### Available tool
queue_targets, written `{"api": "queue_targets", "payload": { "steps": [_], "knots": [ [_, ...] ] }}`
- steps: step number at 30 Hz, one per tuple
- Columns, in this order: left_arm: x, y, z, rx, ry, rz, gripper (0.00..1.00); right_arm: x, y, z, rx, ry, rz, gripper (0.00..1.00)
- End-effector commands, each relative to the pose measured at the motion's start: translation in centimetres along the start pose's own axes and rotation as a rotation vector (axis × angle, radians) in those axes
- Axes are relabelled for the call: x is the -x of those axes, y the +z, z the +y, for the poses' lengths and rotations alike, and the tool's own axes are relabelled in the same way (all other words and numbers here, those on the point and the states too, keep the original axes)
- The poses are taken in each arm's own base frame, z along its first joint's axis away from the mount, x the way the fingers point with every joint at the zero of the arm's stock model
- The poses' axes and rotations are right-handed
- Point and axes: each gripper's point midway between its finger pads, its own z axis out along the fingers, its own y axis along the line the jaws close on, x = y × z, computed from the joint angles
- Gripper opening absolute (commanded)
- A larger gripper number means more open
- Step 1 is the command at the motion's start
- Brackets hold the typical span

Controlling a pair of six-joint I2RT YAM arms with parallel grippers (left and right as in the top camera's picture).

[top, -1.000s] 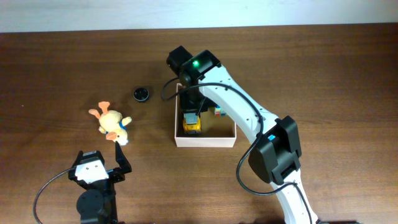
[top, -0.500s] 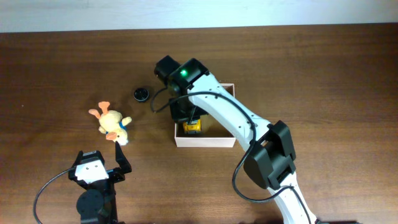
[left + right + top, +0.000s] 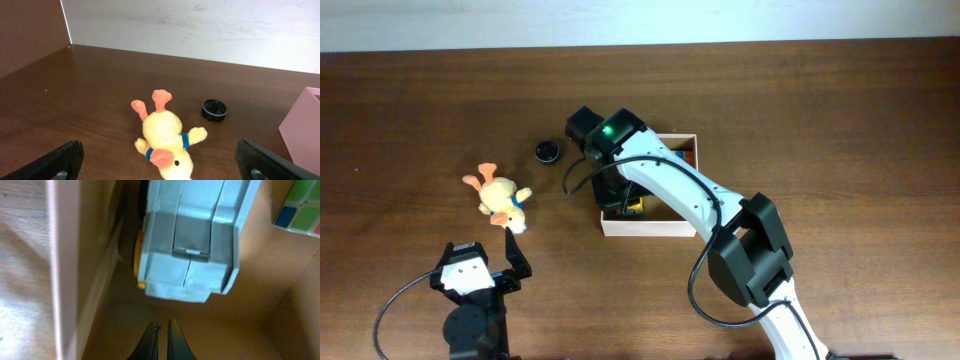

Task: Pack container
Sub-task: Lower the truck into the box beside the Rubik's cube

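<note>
Nearest me, the left gripper [image 3: 480,262] sits parked well to the left of the container [image 3: 650,227] and nearer the arm bases than it is, fingers spread and grasping nothing. Its wrist camera looks past them at the plush duck [image 3: 165,137], lying on the table left of the container and not yet packed.

At the container itself, the right arm has swung over the last second from the far-left part of the box toward the front, inside its left wall. The toy truck [image 3: 633,205] has hardly shifted and lies inside, against the left wall toward the front. I take that to mean the truck is delivered and the arm is still busy inside the box.

The overhead view hides the right gripper [image 3: 163,330] under the wrist. Only the right wrist view shows its fingers pinched together on nothing, with the truck lying free just beyond them and a colour cube [image 3: 300,210] further right in the box.

Farthest out, a small black cap [image 3: 548,151] rests left of the container's far corner.
</note>
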Motion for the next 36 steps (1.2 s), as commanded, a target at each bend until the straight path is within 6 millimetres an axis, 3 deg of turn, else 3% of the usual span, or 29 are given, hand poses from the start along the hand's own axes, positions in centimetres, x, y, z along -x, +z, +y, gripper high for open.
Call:
{"api": "queue_targets", "payload": {
  "steps": [1, 19, 36],
  "knots": [
    [-0.2, 0.1, -0.3, -0.014, 0.017, 0.0, 0.99, 0.3, -0.5, -0.4, -0.022, -0.012, -0.034, 0.04],
    [-0.2, 0.1, -0.3, -0.014, 0.016, 0.0, 0.99, 2.8, -0.5, -1.7, -0.083, 0.006, -0.139, 0.04],
    [-0.2, 0.1, -0.3, -0.014, 0.017, 0.0, 0.99, 4.8, -0.6, -0.9, -0.055, -0.008, -0.224, 0.04]
  ]
}}
